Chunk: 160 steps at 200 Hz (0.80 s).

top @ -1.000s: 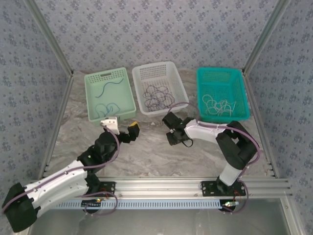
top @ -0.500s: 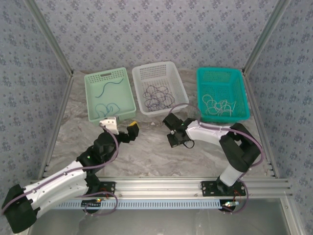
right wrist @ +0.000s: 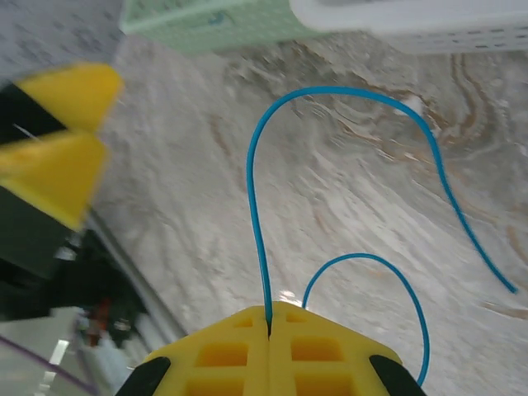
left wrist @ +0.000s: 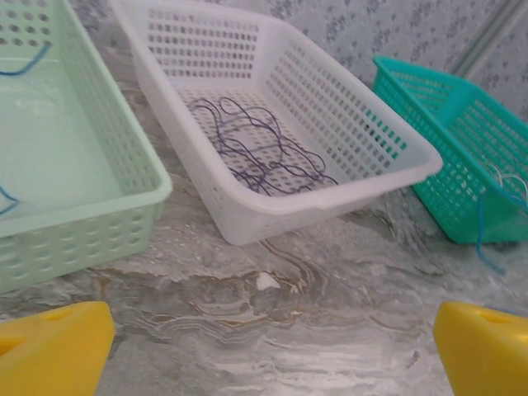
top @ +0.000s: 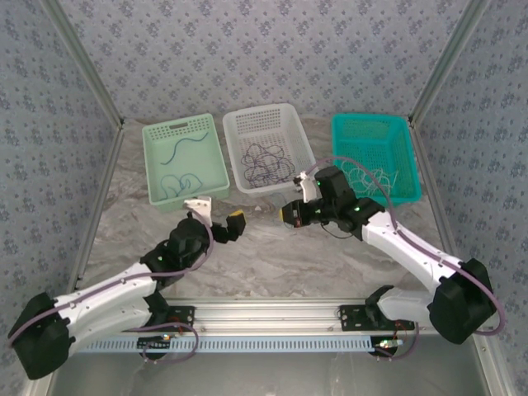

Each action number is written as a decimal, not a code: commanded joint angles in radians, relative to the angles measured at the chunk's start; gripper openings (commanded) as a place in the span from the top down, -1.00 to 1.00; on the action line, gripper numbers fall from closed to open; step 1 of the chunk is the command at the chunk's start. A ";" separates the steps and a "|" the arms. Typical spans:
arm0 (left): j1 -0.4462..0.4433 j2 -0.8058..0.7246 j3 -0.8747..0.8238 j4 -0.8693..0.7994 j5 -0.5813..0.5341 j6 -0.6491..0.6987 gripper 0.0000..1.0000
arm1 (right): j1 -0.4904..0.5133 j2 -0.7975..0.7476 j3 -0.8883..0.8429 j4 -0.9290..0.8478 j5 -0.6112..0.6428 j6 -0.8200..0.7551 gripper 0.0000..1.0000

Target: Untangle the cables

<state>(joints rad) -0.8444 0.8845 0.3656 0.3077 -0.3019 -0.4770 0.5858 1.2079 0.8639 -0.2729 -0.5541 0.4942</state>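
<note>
My right gripper (right wrist: 269,318) is shut on a thin blue cable (right wrist: 252,181), which loops out over the marble table; in the top view this gripper (top: 290,216) hangs just in front of the white basket (top: 307,157). Dark tangled cables (top: 266,163) (left wrist: 256,153) lie in that white basket. Blue cables (top: 183,165) lie in the green basket (top: 216,147), and pale ones (top: 370,180) in the teal basket (top: 410,165). My left gripper (top: 216,216) (left wrist: 272,346) stands open and holds nothing, well above the table, facing the right one.
The three baskets sit in a row at the back of the table (top: 264,256). A blue strand (left wrist: 481,223) hangs in front of the teal basket (left wrist: 462,140). A small white speck (left wrist: 266,281) lies on the table. Metal frame posts and patterned walls close in the sides.
The right gripper has shut on the blue cable, and its arm has swung out to the right and turned the gripper leftward. The left gripper has shifted slightly right, still open.
</note>
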 commanded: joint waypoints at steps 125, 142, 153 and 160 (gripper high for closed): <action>-0.073 0.178 0.161 0.068 0.406 0.445 -0.84 | -0.118 -0.074 -0.080 0.197 -0.258 0.254 1.00; -0.073 0.161 0.156 0.067 0.403 0.481 -0.84 | -0.121 -0.074 -0.082 0.194 -0.264 0.266 1.00; -0.074 0.151 0.156 0.061 0.394 0.507 -0.84 | -0.123 -0.073 -0.082 0.193 -0.268 0.276 1.00; -0.075 0.147 0.158 0.054 0.389 0.525 -0.83 | -0.123 -0.072 -0.082 0.194 -0.269 0.284 1.00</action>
<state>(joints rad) -0.9119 1.0664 0.4946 0.3771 0.0673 -0.0582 0.4690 1.1419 0.7933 -0.0780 -0.7837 0.7391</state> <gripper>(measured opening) 0.921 0.059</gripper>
